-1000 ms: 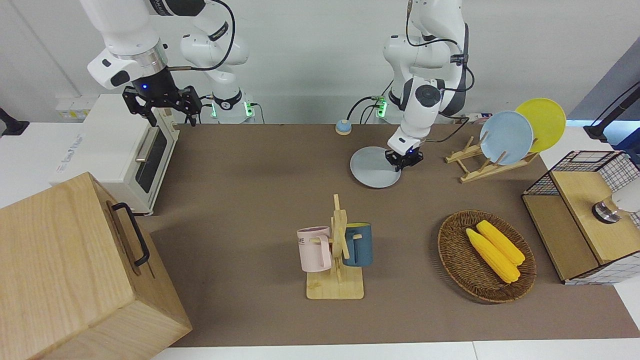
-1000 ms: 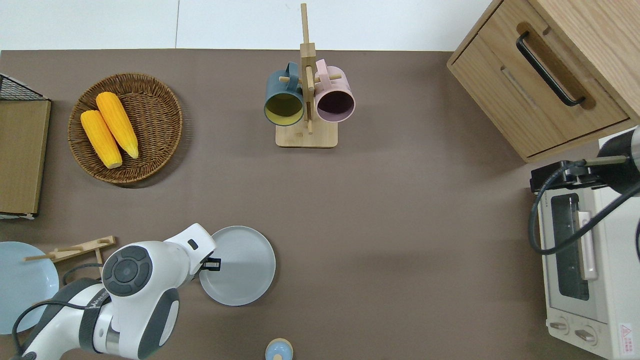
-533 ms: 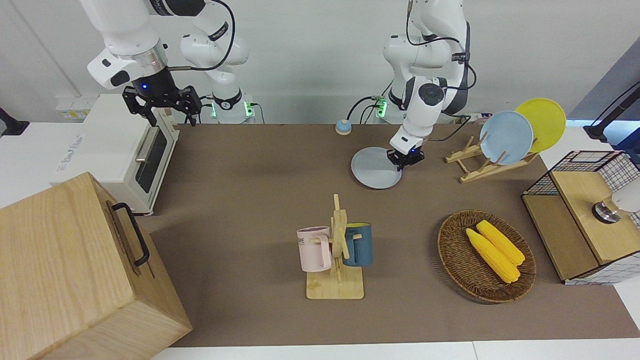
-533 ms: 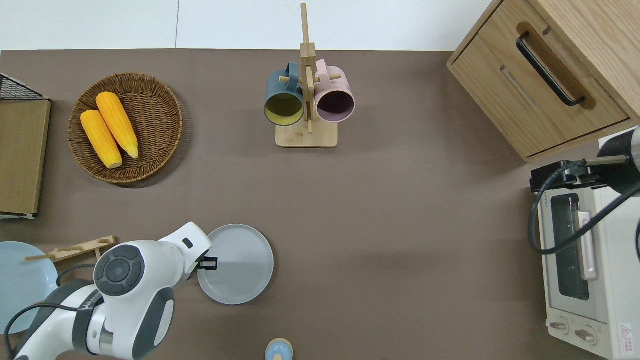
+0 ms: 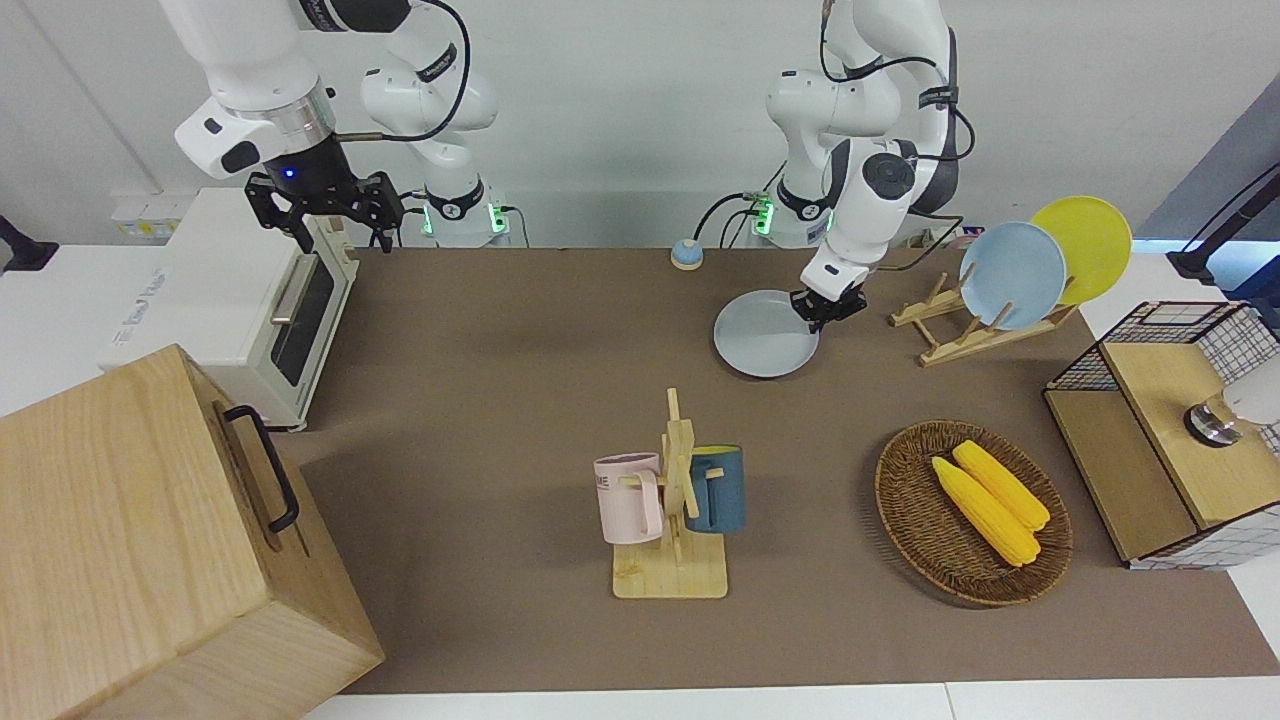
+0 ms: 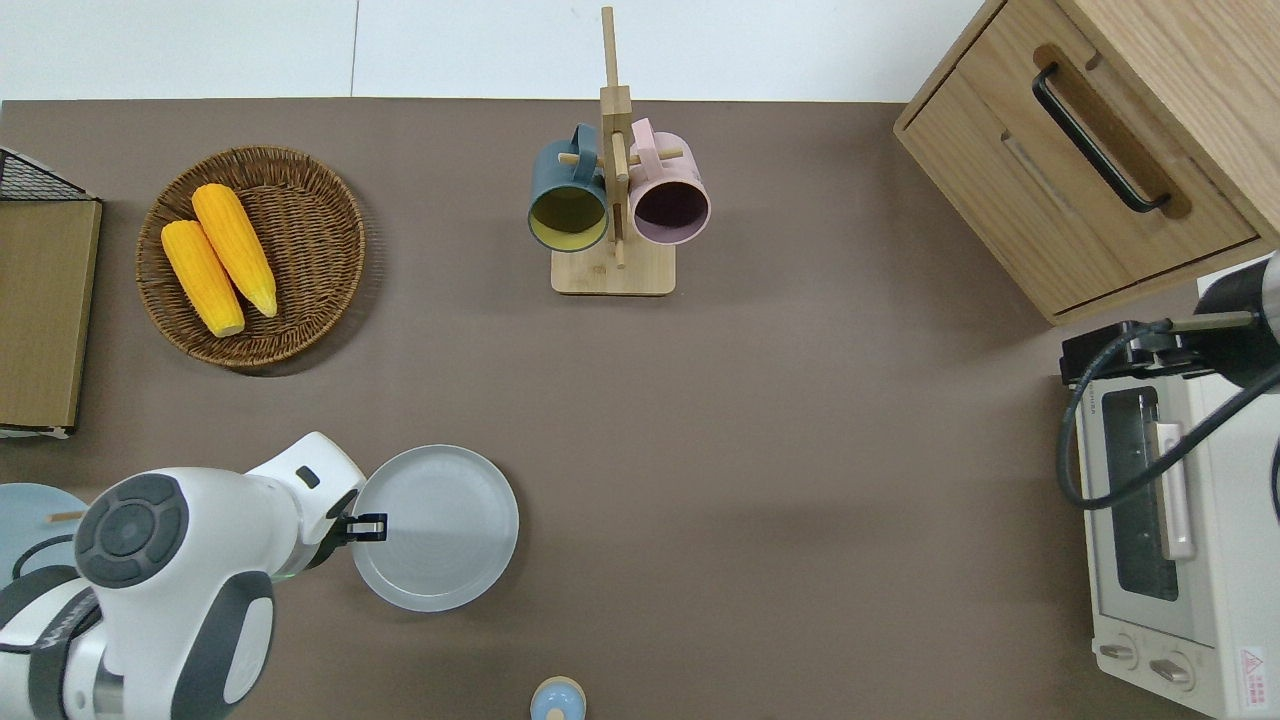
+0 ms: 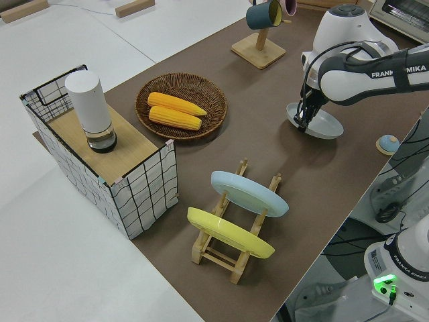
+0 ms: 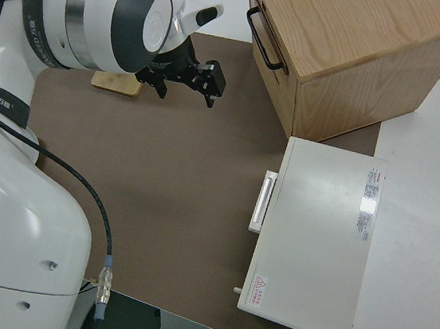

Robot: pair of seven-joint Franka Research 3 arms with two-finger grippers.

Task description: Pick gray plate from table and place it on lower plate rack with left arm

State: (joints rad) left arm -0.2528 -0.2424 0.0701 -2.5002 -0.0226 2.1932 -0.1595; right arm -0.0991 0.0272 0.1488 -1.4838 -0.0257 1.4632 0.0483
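My left gripper (image 5: pixel 826 306) is shut on the rim of the gray plate (image 5: pixel 765 335) and holds it roughly level, a little above the brown table (image 5: pixel 520 400). In the overhead view the gripper (image 6: pixel 366 527) grips the plate (image 6: pixel 440 530) at its edge toward the left arm's end. The side view shows the plate (image 7: pixel 323 123) slightly tilted in the gripper (image 7: pixel 303 121). The lower plate rack (image 5: pixel 962 338) stands at the left arm's end, with a light-blue plate (image 5: pixel 1013 275) and a yellow plate (image 5: pixel 1085 245) in its slots. My right arm is parked, its gripper (image 5: pixel 325 207) open.
A mug tree (image 6: pixel 612 200) with two mugs stands mid-table. A wicker basket (image 6: pixel 300 260) holds two corn cobs. A wire-and-wood shelf (image 5: pixel 1165 440), a wooden drawer box (image 5: pixel 150 540), a white toaster oven (image 5: pixel 260 300) and a small blue knob (image 6: pixel 558 700) are also here.
My left gripper has carried the gray plate toward the left arm's end of the table, closer to the rack, and a little higher. The right arm has not moved.
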